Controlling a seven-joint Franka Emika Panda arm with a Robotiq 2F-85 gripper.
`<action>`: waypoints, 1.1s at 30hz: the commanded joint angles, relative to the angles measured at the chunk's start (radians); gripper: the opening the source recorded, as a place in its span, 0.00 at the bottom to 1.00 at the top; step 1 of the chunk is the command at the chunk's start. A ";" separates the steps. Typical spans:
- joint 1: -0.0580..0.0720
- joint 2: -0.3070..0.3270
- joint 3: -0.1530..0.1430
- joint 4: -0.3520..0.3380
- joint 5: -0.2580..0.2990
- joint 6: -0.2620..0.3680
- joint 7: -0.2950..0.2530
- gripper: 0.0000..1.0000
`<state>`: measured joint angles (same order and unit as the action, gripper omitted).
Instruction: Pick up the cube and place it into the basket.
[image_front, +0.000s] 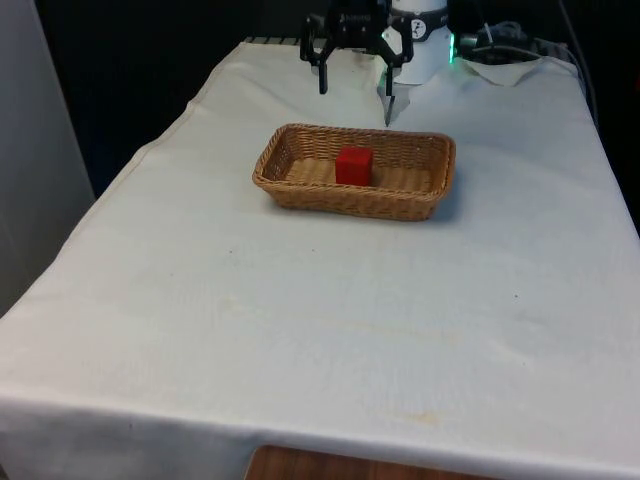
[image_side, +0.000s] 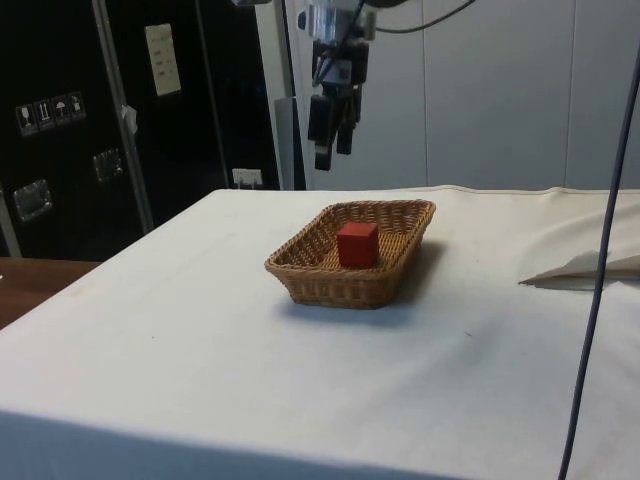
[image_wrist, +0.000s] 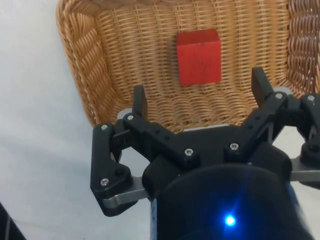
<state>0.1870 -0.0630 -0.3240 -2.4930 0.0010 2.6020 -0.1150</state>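
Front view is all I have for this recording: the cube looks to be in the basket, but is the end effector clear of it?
Observer: Yes. In the side view the end effector hangs well above the basket, touching nothing.
Operator: Is it holding anything?
Observer: No. In the wrist view its fingers stand apart with nothing between them.
Operator: And the cube?
Observer: The red cube sits flat on the basket floor, apart from the walls.
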 joint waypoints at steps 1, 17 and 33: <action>0.000 -0.004 0.000 0.007 -0.009 -0.022 -0.003 1.00; 0.002 0.000 0.003 0.096 -0.002 -0.188 -0.070 1.00; 0.002 0.012 0.006 0.197 -0.007 -0.351 -0.115 1.00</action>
<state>0.1890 -0.0510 -0.3190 -2.3000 0.0010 2.2620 -0.2320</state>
